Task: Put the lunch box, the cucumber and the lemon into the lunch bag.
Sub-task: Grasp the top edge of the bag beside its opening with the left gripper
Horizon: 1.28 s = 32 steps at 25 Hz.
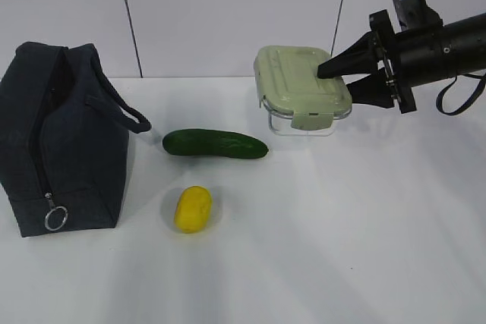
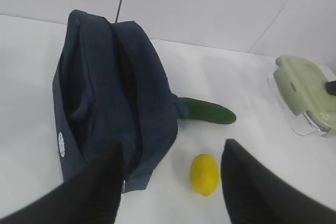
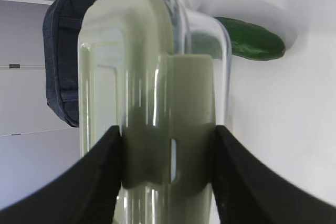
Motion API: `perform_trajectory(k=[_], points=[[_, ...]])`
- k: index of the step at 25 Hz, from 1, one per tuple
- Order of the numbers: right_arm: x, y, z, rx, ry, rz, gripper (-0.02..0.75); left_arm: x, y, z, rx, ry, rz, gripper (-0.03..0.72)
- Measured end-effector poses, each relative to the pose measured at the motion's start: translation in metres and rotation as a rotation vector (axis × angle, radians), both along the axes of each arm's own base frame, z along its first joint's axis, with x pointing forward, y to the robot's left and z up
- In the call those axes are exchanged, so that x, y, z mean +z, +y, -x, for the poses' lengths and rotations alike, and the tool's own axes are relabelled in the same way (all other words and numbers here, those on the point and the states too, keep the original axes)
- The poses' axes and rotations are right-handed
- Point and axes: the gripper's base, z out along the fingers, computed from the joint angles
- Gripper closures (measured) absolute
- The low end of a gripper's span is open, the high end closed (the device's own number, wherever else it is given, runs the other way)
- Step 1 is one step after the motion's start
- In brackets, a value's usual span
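Two pincers | right pincer (image 1: 343, 81) clamps lunch box (image 1: 300, 81) | left pincer (image 2: 170, 182) agape, empty

No readable text showing anywhere. Bag (image 2: 113, 98) is carrying a small round white logo (image 2: 61, 144) on its side, but it's too small to read.

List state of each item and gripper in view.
lunch box: lid latched, clamped at one end by right gripper
lunch bag: upright, top looks unzipped
cucumber: lying loose on table
lemon: loose on table
left gripper: open, empty, facing bag and lemon
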Motion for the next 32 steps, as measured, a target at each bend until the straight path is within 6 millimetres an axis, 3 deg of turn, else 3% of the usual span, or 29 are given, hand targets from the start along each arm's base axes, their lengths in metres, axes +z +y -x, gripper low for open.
perform_trajectory(k=[7, 13, 16, 24, 32], points=[[0.000, 0.000, 0.000, -0.001, 0.000, -0.001, 0.358, -0.002, 0.001, -0.076, 0.010, 0.144, 0.011, 0.256], [0.000, 0.000, 0.000, -0.001, 0.000, -0.002, 0.358, -0.028, 0.001, -0.144, 0.005, 0.292, 0.002, 0.256], [0.000, 0.000, 0.000, -0.001, 0.000, -0.002, 0.358, -0.047, 0.005, -0.167, 0.006, 0.388, 0.019, 0.256], [0.001, 0.000, 0.000, -0.005, 0.000, -0.008, 0.358, -0.088, 0.022, -0.197, -0.015, 0.515, 0.102, 0.256], [0.001, 0.000, 0.000, -0.006, -0.001, -0.010, 0.358, -0.103, 0.033, -0.210, 0.004, 0.499, 0.074, 0.257]])
